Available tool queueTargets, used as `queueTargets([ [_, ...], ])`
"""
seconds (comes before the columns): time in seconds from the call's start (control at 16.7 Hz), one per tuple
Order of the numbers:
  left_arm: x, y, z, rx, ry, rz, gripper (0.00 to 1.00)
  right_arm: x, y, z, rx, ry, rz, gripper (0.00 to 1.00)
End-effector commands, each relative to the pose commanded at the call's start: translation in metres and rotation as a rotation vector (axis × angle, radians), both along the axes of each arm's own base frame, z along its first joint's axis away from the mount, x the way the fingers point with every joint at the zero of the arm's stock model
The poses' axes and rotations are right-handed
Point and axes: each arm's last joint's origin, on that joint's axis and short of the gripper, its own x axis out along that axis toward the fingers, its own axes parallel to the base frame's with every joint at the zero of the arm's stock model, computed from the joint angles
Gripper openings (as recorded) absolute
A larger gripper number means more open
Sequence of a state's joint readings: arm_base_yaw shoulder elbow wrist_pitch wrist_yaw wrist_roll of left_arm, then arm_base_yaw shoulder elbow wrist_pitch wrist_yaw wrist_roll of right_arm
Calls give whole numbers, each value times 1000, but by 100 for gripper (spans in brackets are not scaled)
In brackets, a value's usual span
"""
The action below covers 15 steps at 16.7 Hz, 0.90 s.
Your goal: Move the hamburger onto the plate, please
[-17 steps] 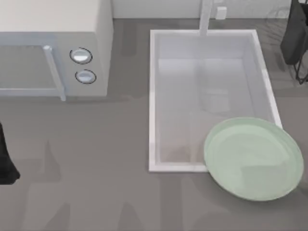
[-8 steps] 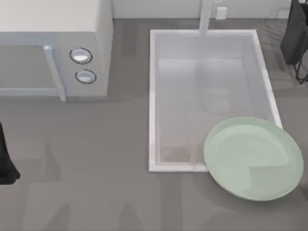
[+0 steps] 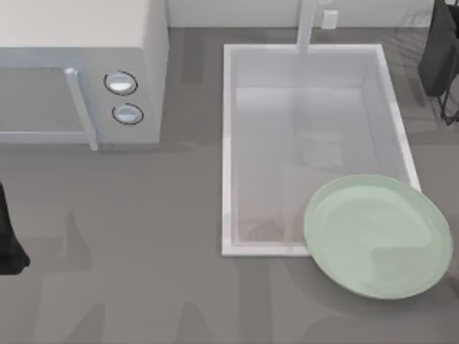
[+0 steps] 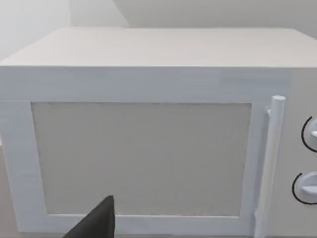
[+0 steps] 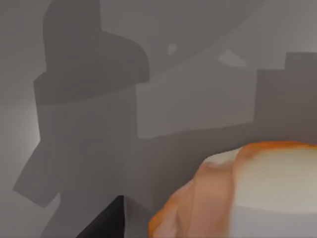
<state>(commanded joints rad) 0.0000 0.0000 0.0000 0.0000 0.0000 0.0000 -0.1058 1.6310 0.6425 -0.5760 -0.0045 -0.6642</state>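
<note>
- You are looking down on a grey table. It carries soft grey shadows along its near part.
- Use the sink basin as your landmark. It is a white rectangular basin set into the table, with a pale faucet column rising at its far edge. The basin holds nothing that can be made out.
- A white wall strip runs behind the sink basin.
- To the left of the sink basin stands a white microwave. Its door is closed. A vertical bar handle and two round knobs sit on the side nearest the sink basin.
- The plate is pale green and glossy. It lies at the near right corner of the sink basin and overlaps that corner's rim. Nothing lies on the plate.
- The hamburger appears in the right wrist view, very close to the camera, orange-edged with pale patches, above a grey shadowed surface. Its position relative to the sink basin cannot be told.
- The right gripper shows as a dark finger tip beside the hamburger. Whether it clamps the hamburger or stands apart from it cannot be told.
- The left arm sits at the table's left edge, well left of the sink basin. The left gripper shows as one dark finger tip in front of the microwave door. Its state cannot be told.
- A dark object stands at the far right, beyond the sink basin.
</note>
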Motion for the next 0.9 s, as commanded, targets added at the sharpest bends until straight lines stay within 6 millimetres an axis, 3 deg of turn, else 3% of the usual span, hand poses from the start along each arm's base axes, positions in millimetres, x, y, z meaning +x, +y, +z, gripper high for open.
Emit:
queueTargets([
  [0.3,0,0,0,0,0,0,100,0,0,0,0,0,0,2],
  [0.78,0,0,0,0,0,0,100,0,0,0,0,0,0,0],
  [0.84,0,0,0,0,0,0,100,1,0,22,14,-22,-8,0],
  [0.9,0,0,0,0,0,0,100,1,0,23,14,-22,-8,0],
])
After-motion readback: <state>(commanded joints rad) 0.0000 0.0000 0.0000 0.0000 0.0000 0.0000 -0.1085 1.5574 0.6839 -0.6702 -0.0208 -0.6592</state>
